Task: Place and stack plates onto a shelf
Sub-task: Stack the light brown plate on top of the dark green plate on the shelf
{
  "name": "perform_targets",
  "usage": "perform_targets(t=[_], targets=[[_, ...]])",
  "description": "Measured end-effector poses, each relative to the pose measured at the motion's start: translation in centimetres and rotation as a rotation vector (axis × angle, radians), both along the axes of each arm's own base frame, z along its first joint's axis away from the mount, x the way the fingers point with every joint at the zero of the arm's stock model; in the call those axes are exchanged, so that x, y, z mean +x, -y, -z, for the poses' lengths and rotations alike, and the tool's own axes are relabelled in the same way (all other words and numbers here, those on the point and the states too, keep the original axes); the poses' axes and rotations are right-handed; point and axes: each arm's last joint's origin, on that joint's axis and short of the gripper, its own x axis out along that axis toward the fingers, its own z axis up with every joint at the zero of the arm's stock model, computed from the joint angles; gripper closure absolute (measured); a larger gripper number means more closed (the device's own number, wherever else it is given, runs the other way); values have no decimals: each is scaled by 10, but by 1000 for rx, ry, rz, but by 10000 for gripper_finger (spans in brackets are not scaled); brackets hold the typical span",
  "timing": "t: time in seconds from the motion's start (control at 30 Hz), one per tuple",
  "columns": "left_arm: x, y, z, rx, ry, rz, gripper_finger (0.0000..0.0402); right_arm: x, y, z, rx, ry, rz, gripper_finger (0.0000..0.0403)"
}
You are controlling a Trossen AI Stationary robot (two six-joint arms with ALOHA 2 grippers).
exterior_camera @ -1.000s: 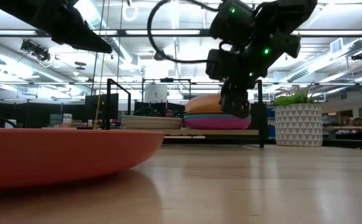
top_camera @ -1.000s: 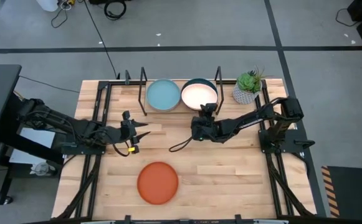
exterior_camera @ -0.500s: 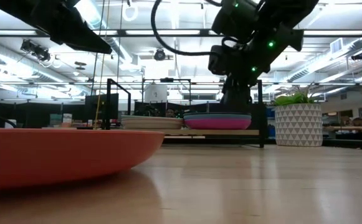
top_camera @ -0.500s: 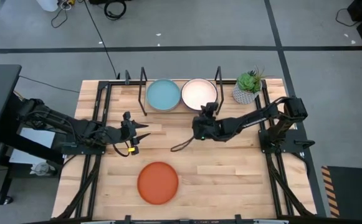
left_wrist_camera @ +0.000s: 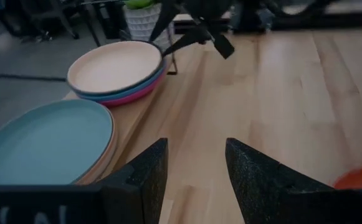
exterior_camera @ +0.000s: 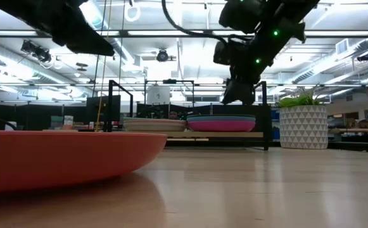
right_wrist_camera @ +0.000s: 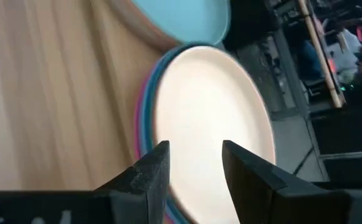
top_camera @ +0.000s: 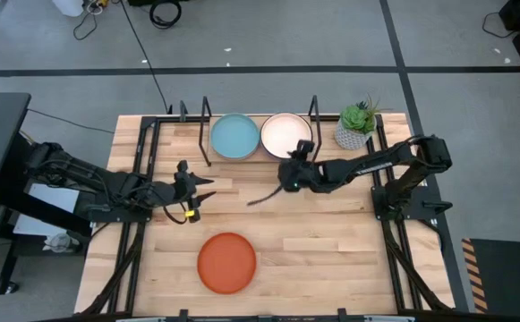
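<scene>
1. On the shelf [top_camera: 242, 159] at the far edge of my tabletop [top_camera: 331, 241] I see two stacks of plates side by side. The right stack has a cream plate [top_camera: 286, 135] on top, with blue and pink rims showing beneath it in the left wrist view. The left stack is topped by a light teal plate [top_camera: 234, 136], with a tan rim under it.
2. One orange plate [top_camera: 226, 262] lies alone on the tabletop near the front edge, well apart from the shelf.
3. My right gripper [top_camera: 295, 165] hovers just in front of the cream plate, raised off the tabletop and above the stack in the low view. Its fingers [right_wrist_camera: 149, 171] are parted with a clear gap and hold nothing; the cream plate shows between them in the right wrist view.
4. My left gripper [top_camera: 199, 190] waits over the left-centre of the tabletop, between the shelf and the orange plate. Its fingers [left_wrist_camera: 144, 171] are spread apart and empty, pointing right across the tabletop.
5. A small potted green plant [top_camera: 356, 125] in a white patterned pot stands at the right end of the shelf, just beside the cream-topped stack.
6. Thin black posts [top_camera: 207, 112] rise at either side of the two stacks.
</scene>
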Motion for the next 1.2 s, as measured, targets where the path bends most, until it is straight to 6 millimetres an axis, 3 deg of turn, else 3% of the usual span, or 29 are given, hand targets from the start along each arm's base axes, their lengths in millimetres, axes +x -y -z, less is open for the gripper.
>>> perform_targets(t=[0.17,0.3,0.57,0.77,0.97,1.2], targets=[[19,-12,7,-48,16,-74,233,0,13,-15,77,110,-10,260],[37,-30,16,-89,18,-59,233,-1,35,-29,205,132,-43,267],[58,-63,17,-120,40,-71,233,-7,86,-7,303,12,-6,267],[80,-87,15,-92,-9,-59,233,-11,101,2,345,-1,5,269],[96,-122,25,-103,-69,-85,233,-11,115,14,392,26,5,270],[104,-153,40,-61,-107,-137,233,-5,113,13,426,116,-70,270]])
